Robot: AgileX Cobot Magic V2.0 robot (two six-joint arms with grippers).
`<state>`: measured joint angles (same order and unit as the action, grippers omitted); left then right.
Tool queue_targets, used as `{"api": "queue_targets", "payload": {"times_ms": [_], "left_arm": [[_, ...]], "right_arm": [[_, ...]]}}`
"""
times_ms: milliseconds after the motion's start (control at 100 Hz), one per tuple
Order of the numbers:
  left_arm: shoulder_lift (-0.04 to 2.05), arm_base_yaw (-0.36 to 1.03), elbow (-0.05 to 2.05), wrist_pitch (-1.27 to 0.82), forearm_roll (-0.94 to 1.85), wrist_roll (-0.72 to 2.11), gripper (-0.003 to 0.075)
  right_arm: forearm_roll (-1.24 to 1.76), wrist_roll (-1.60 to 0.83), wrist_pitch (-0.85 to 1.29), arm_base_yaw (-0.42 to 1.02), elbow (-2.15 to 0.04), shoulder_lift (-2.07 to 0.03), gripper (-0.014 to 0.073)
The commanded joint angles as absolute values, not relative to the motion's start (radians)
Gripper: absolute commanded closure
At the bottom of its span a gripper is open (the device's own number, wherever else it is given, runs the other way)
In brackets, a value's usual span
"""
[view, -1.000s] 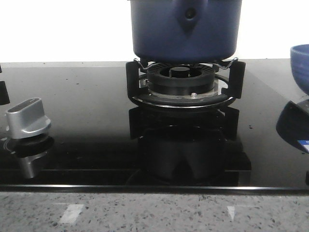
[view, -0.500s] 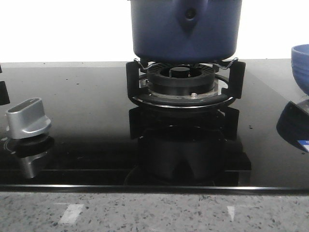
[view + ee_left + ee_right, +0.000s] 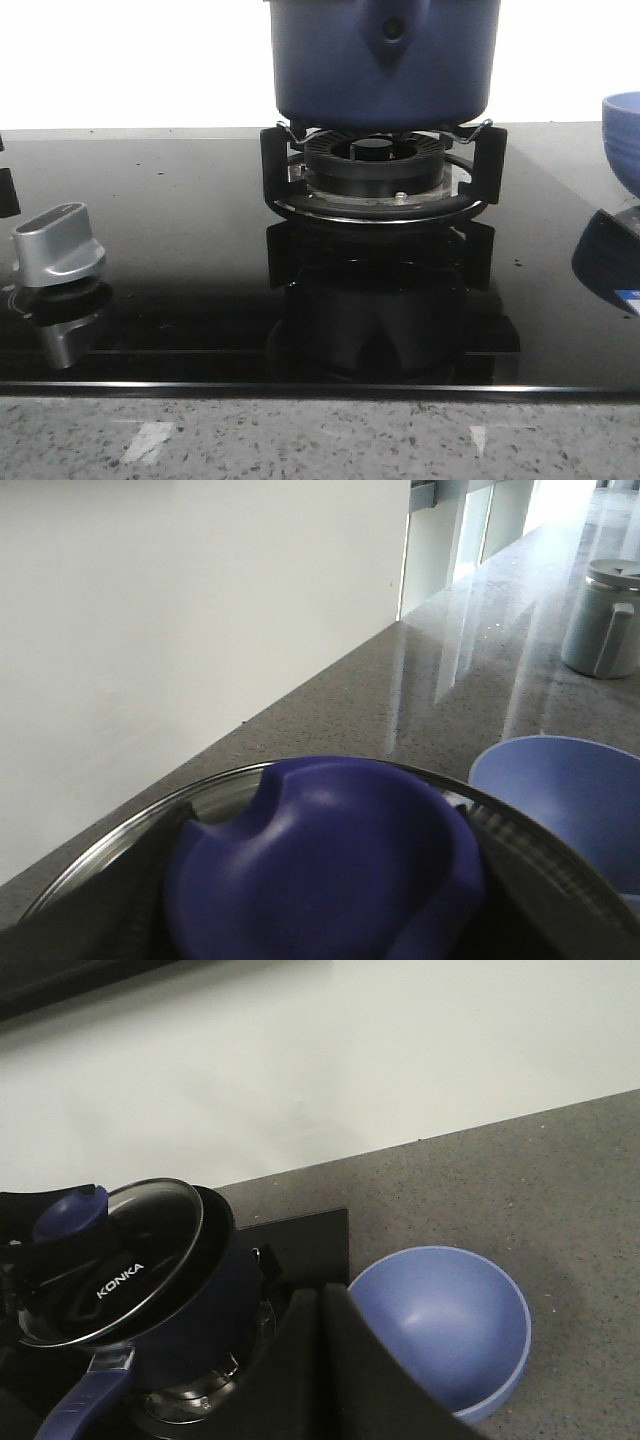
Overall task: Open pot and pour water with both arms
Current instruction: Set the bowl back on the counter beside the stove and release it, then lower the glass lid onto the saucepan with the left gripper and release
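One big dark blue pot (image 3: 385, 60) sits on the black burner ring (image 3: 378, 175) in the middle of the shiny black stove top (image 3: 180, 250). On its front I see a teardrop shape with a round rivet. My right wrist view shows the glass lid (image 3: 115, 1260) lying flat and closed on the pot, with the word KONKA on it. The pot's long blue handle (image 3: 85, 1400) pokes out toward that camera.

My left gripper (image 3: 320, 950) is right at the lid's blue knob (image 3: 325, 865), which fills my left wrist view (so close it looks huge!). Dark finger parts sit on both sides of the knob, but I cannot tell if they are squeezing it.

My right gripper (image 3: 335, 1370) has its two black fingers (image 3: 300, 1380) pressed together with nothing between them. It hangs between the pot and a lighter blue bowl (image 3: 440, 1325). The bowl rests on the gray counter (image 3: 560, 1190), just beside the stove. A silver knob (image 3: 58, 245) stands at the stove's left front. A gray jug (image 3: 603, 615) stands far off on the counter.
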<state>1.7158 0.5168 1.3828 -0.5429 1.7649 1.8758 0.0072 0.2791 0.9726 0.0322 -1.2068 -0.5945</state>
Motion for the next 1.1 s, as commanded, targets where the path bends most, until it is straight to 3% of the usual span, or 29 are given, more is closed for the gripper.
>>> {"api": "queue_targets", "payload": {"times_ms": [0,550,1090], "left_arm": [[1.687,0.521,1.429,-0.634,1.872,1.885,0.0468],[1.703,0.526,1.440,-0.559,1.872,1.937,0.0468],[1.722,0.542,1.440,-0.614,1.868,1.937,0.0468]], "right_arm": [[0.000,0.264,0.904,0.035,-1.228,-0.595,0.0663],[0.006,0.264,0.900,0.035,-1.181,-0.595,0.0663],[0.007,0.264,0.898,0.035,-1.181,-0.595,0.0663]]}}
